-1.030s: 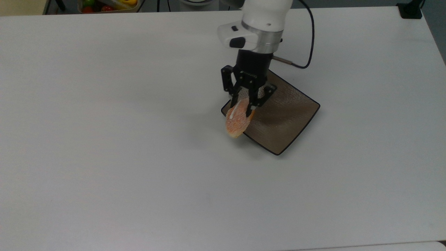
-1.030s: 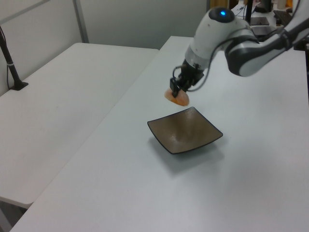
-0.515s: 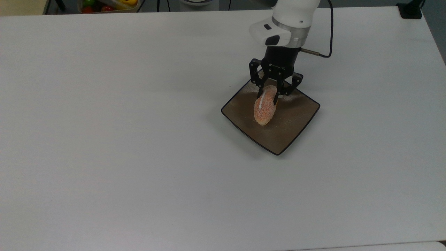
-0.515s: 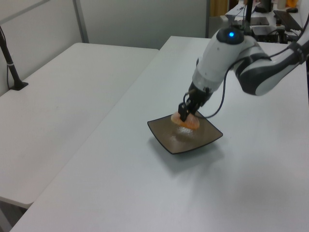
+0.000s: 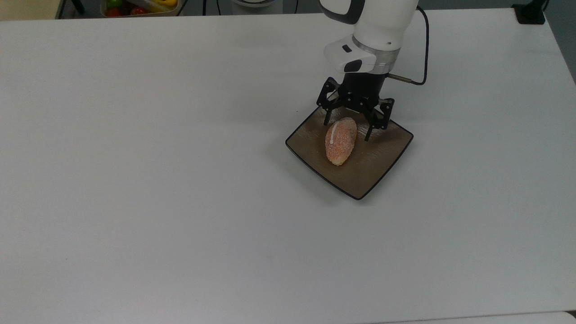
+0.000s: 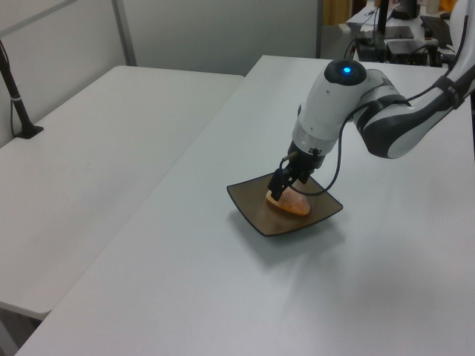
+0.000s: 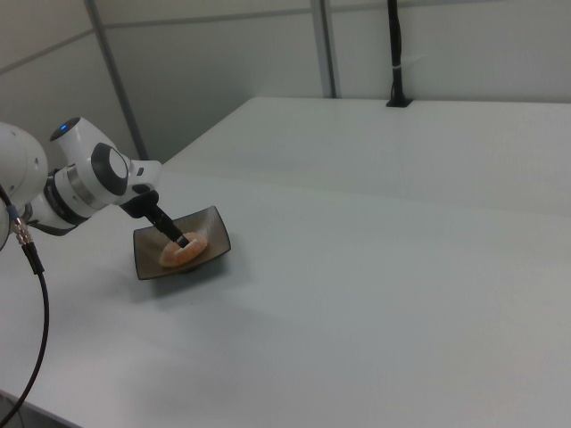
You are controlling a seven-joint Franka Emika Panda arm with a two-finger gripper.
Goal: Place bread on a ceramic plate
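The orange-tan speckled bread [image 5: 340, 141] lies on the square brown ceramic plate [image 5: 378, 166], its white stripe toward the plate's far corner. My gripper [image 5: 348, 129] hangs low over that end, open, one finger on each side of the roll and apart from it. In the left view the bread [image 6: 289, 205] rests on the plate [image 6: 249, 202] under the gripper [image 6: 283, 188]. In the right view the bread [image 7: 182, 253] sits in the plate [image 7: 212, 226] below the black gripper [image 7: 180, 240].
The plate stands on a wide white table [image 5: 157, 180]. A container of coloured items [image 5: 139, 6] sits beyond the table's far edge at the top view's upper left. A black cable [image 5: 423, 54] hangs from the wrist.
The gripper carried the bread from beside the plate to over it, lowered, then let go. The fingers spread apart, and the roll now lies flat on the plate.
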